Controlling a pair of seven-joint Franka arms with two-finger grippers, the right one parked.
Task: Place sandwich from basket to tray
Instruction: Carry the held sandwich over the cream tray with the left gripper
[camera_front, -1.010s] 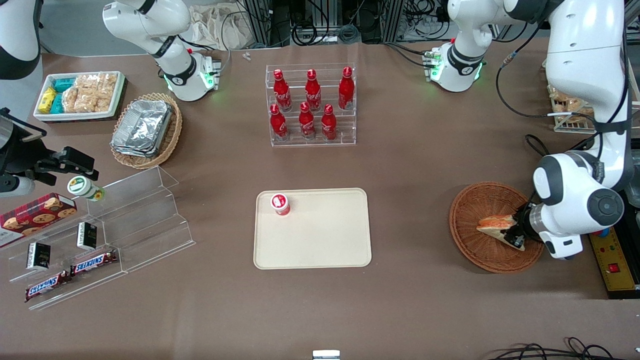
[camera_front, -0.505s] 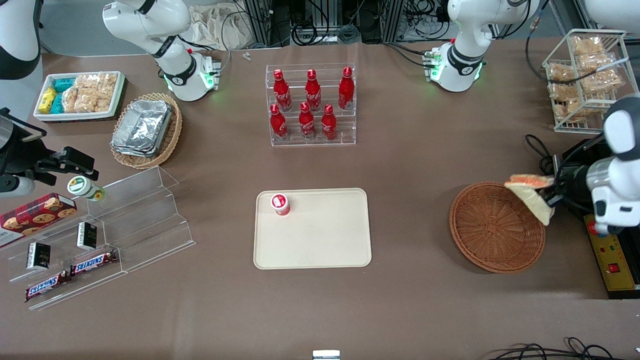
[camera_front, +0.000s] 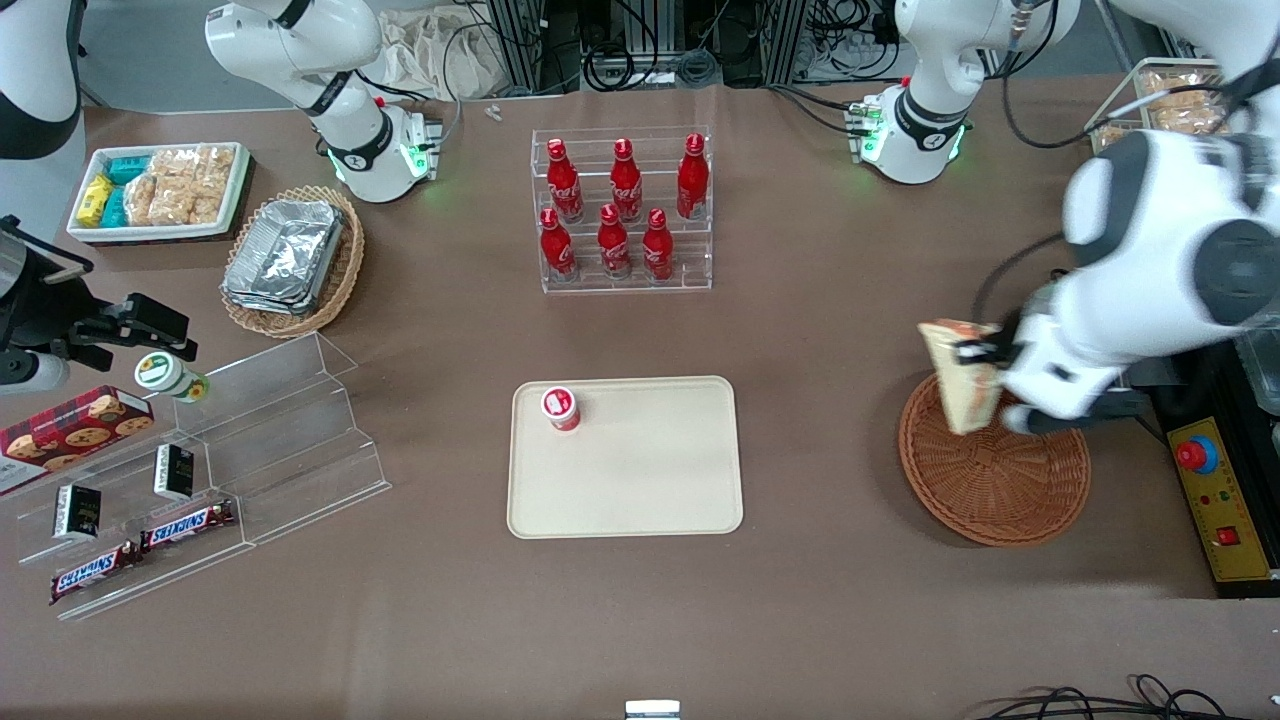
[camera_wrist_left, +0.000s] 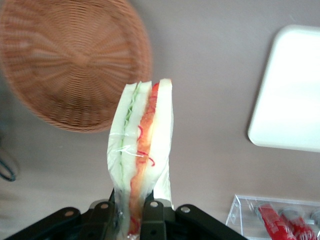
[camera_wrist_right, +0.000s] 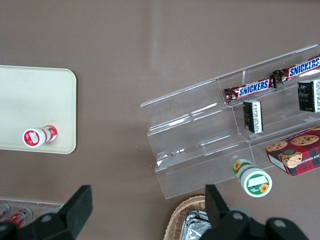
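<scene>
The tool (camera_wrist_left: 131, 212) is clamped on the sandwich (camera_wrist_left: 141, 150) at its top end, fingers (camera_wrist_left: 154, 220) pressing the two flat bread faces, wedge hanging down w/ filling edge showing. From front view, going left to right: the tray (camera_front: 640, 490) mid-desk w/ a small red cup (camera_front: 561, 407) in one corner, then the sandwich (camera_front: 960, 385) held in air above the rim of the basket (camera_front: 1000, 490), which looks empty. Sandwich is prob. light and soft, wrap maybe slippery; a gentle squeeze on the bread faces seems best, not on the filling edge.
</scene>
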